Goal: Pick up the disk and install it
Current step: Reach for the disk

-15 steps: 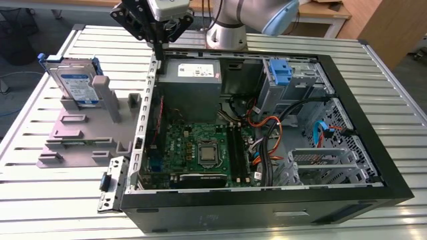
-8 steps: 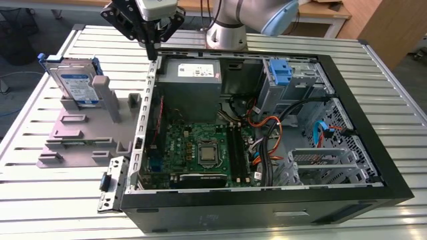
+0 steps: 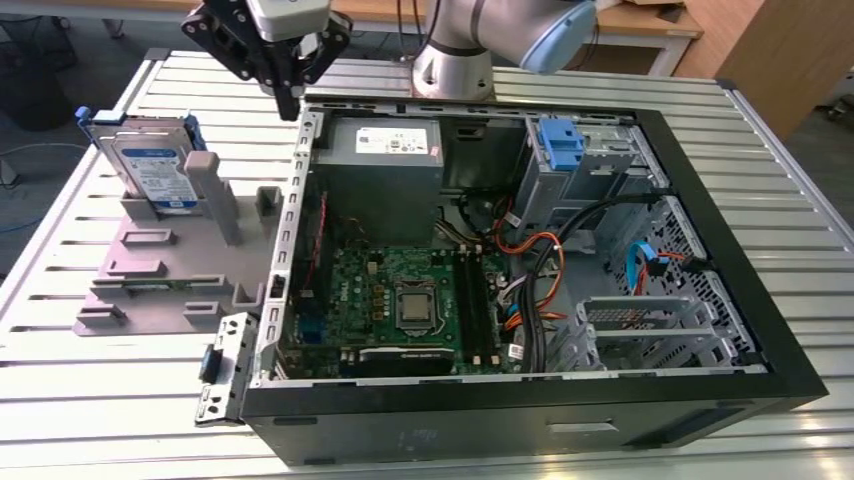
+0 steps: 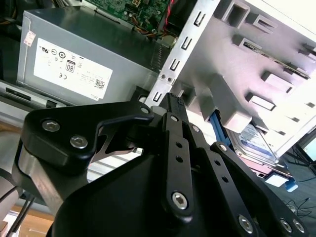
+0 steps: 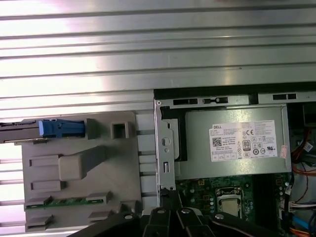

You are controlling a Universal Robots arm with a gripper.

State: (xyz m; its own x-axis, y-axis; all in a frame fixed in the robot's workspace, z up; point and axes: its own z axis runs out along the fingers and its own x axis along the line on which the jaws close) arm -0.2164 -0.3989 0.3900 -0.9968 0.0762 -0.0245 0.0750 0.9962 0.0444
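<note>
The disk [image 3: 151, 168], a silver-grey drive with a white-and-blue label in a blue bracket, stands upright in a grey holder [image 3: 160, 270] on the exterior view's left, beside the open computer case [image 3: 534, 250]. In the first wrist view the disk [image 5: 29, 131] appears edge-on, and in the second wrist view the disk [image 4: 257, 144] lies behind the holder's posts. My gripper [image 3: 287, 98] hangs above the case's back corner nearest the holder, apart from the disk. Its black fingers [image 4: 173, 106] are shut with nothing between them. The gripper [image 5: 170, 196] hovers over the case's edge.
The case holds a grey power supply [image 3: 387, 148] with a white sticker, a motherboard [image 3: 407, 300], orange and black cables [image 3: 534, 260], a blue latch [image 3: 563, 145] on the drive bay and a metal cage [image 3: 647, 330]. A loose metal bracket [image 3: 220, 368] lies by the case. Slatted metal table [image 3: 120, 430].
</note>
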